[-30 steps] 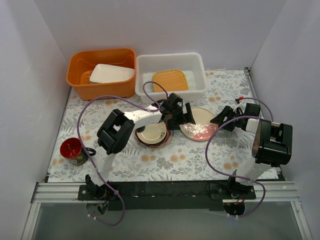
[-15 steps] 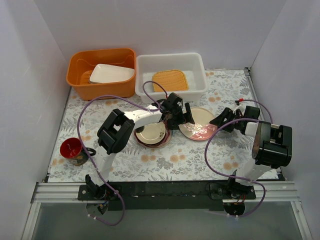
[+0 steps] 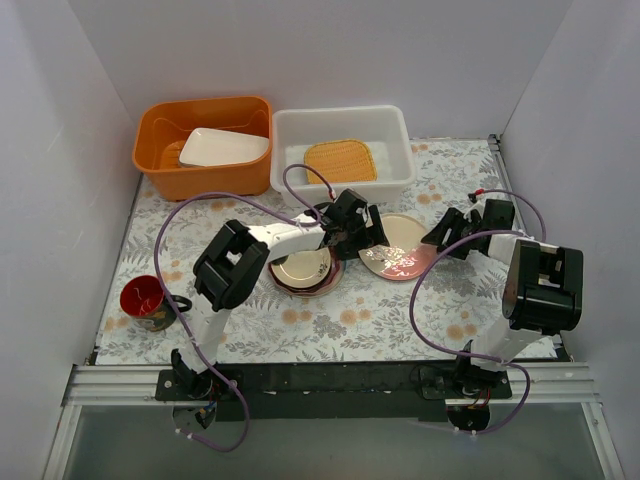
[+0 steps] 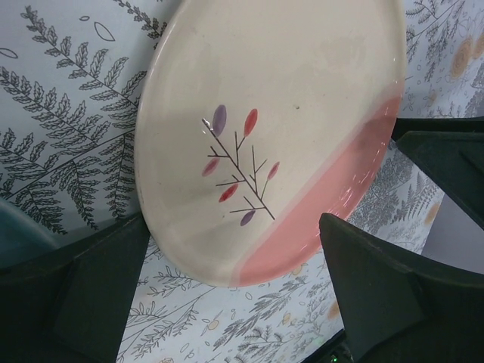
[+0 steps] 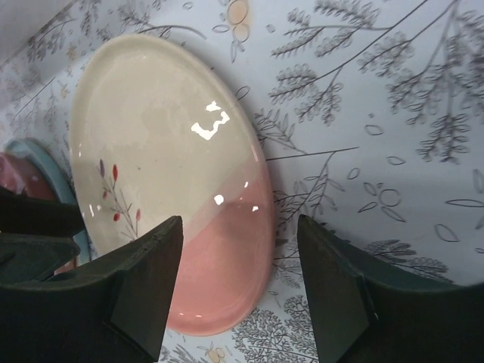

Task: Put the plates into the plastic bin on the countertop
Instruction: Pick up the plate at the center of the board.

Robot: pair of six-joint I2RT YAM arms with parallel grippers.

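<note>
Jaws on left gripper (image 3: pixel 366 236) gape wide at the cream-and-pink plate (image 3: pixel 398 258) left rim, on the countertop (image 3: pixel 350 315) just before the plastic bin (image 3: pixel 342 114); right gripper (image 3: pixel 438 241), also spread and empty, looks slightly farther off.

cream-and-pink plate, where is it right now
In the top view the cream-and-pink plate sits on the countertop right of centre, between the left gripper and right gripper, right of the plate stack, in front of the plastic bin.
</note>
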